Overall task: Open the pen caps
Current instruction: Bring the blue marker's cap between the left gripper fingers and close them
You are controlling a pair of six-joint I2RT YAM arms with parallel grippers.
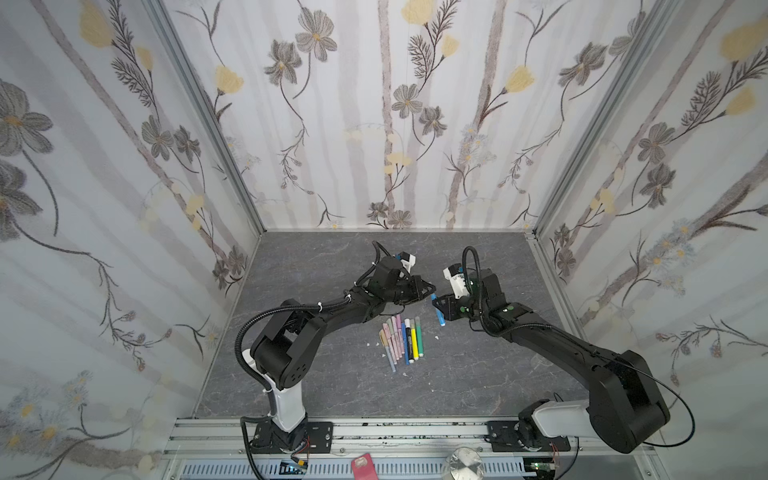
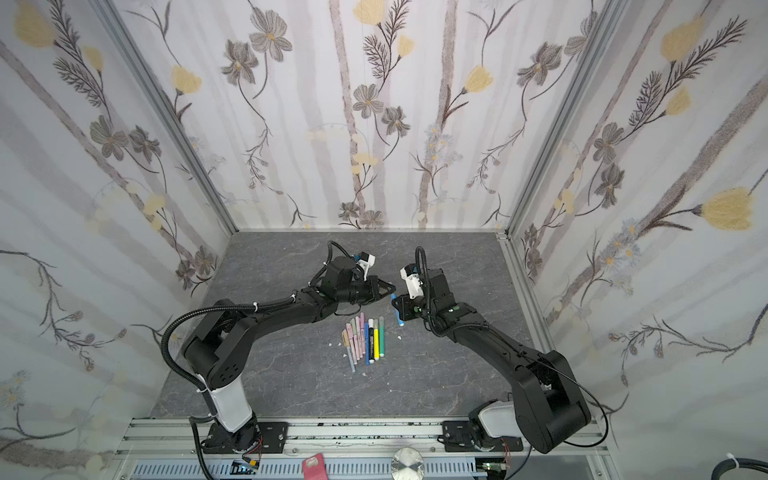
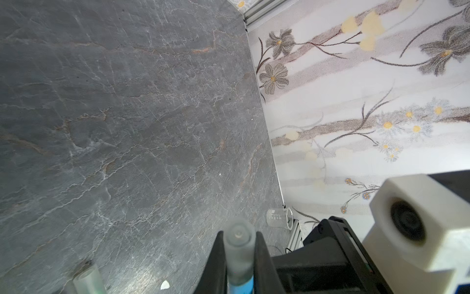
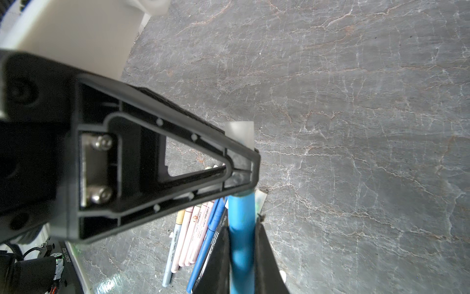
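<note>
Spanning the gap between both arms, a blue pen [image 4: 241,211] is clamped by its barrel in the narrowly closed right gripper [image 4: 241,229], its frosted cap [image 3: 239,244] is pinched in the closed left gripper [image 1: 431,289], and the other pens [image 1: 401,338] are laid side by side on the grey table [image 1: 478,374] nearby.

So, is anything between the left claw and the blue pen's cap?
Nothing visible does: the left claw is shut on the cap, and the right claw grips the pen by its barrel.
</note>
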